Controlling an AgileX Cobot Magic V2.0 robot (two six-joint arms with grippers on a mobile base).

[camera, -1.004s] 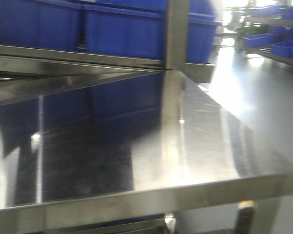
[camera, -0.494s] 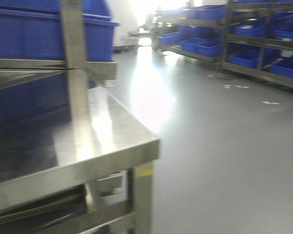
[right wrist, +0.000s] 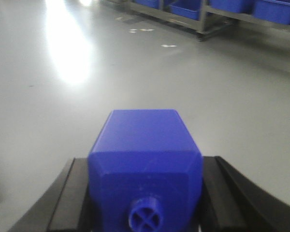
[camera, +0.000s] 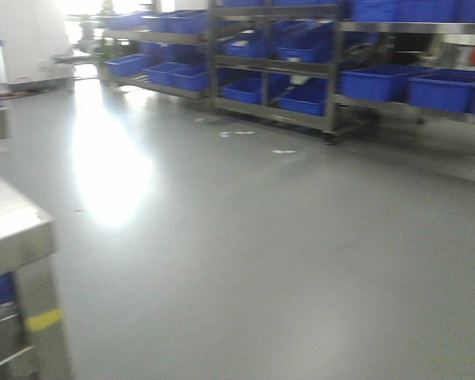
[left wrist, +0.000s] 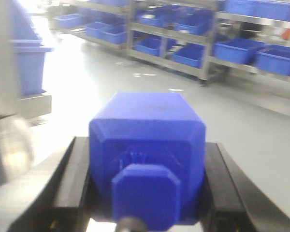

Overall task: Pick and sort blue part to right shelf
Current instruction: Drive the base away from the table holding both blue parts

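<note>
In the left wrist view, my left gripper is shut on the blue part, a solid-blue block whose low flat stepped top faces the camera. In the right wrist view, my right gripper is shut on a similar blue block with a round knob on its end. Both are held above the grey floor. The right shelf, a steel rack with blue crates, stands across the floor at the far right. It also shows in the left wrist view.
A steel table corner with yellow tape on its leg is at the left edge. A blue crate sits on a steel frame at left. More racks with blue crates line the back. Grey floor lies between.
The front view has swung right, from the steel table and its blue crates to the floor and the far racks. The table has slid off to the left edge.
</note>
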